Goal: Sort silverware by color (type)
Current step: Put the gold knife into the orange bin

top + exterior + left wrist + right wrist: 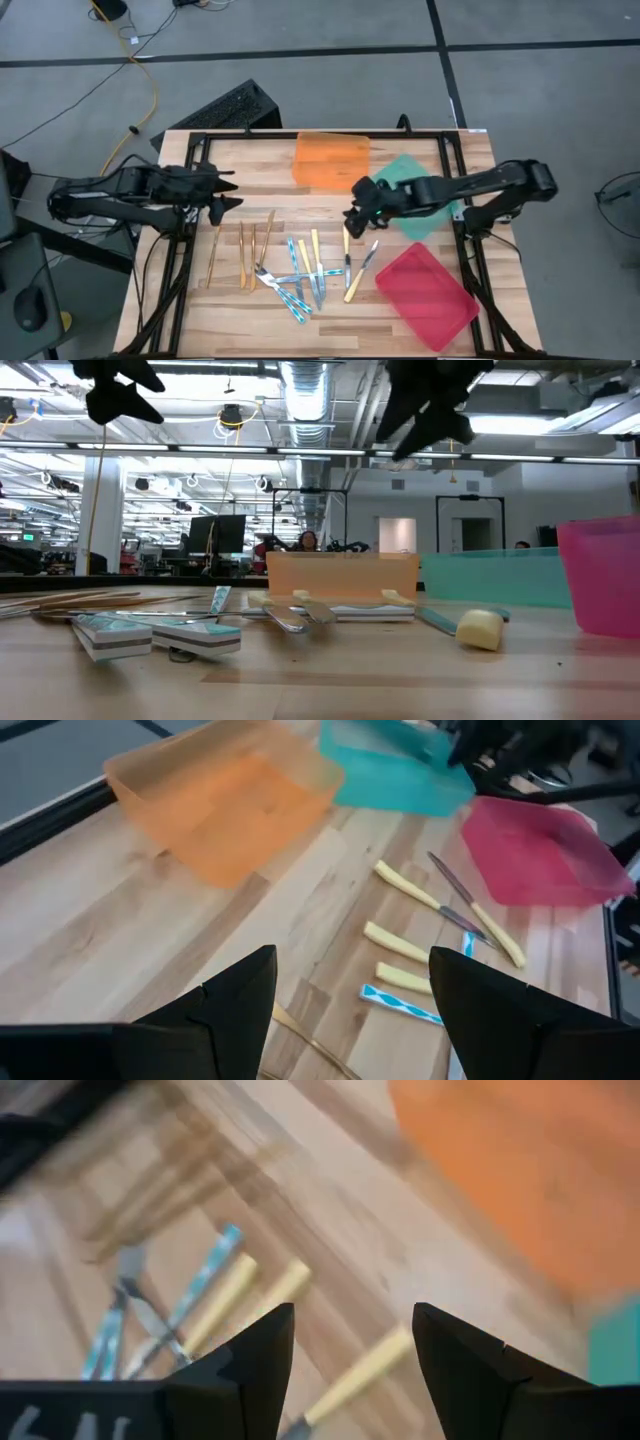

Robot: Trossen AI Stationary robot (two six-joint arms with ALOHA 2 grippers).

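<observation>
Silverware (290, 265) beside orange tray (331, 160)

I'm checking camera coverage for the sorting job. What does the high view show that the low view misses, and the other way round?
Only the high view shows the whole layout: the gold utensils lying in a loose row apart from the mixed pile, the red tray in full, and both arms, with the left tool and right tool open and empty. Only the low view shows the room behind the table, with a person far off. Both show the orange tray, the green tray and the blue-handled utensils.
</observation>
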